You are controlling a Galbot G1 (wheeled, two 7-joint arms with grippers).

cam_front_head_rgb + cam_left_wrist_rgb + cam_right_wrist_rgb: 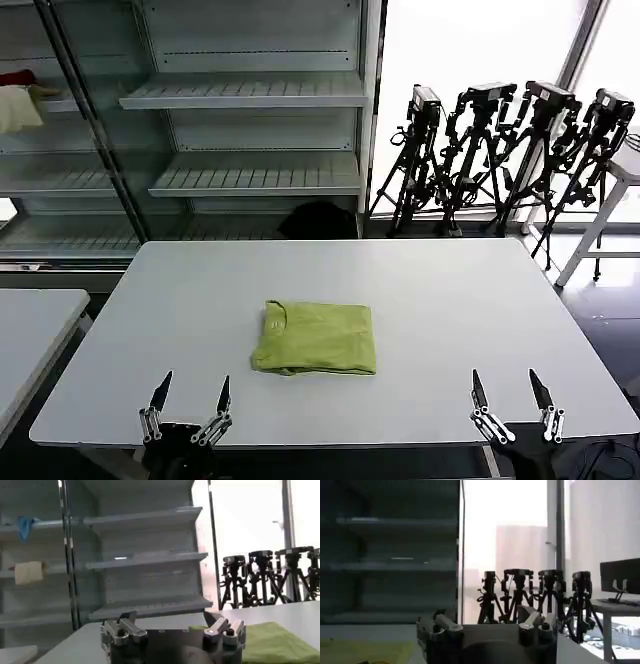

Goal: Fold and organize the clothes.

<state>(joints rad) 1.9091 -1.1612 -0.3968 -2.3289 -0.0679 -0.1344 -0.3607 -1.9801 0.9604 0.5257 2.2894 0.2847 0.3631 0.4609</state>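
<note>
The lime yellow-green T-shirt (316, 338) lies folded into a compact rectangle at the middle of the white table (420, 290), collar side toward the left. Part of the shirt (275, 640) also appears in the left wrist view, and a strip of the shirt (365, 652) in the right wrist view. My left gripper (192, 392) stands open at the table's near edge, left of the shirt and apart from it. At the near right edge my right gripper (510, 390) is open too, with nothing between its fingers.
Empty metal shelving (250, 100) stands behind the table. Several black tripods (500, 150) lean by the window at the back right. A second white table (30, 330) sits at the left. A cream and red cloth bundle (20, 100) rests on a far-left shelf.
</note>
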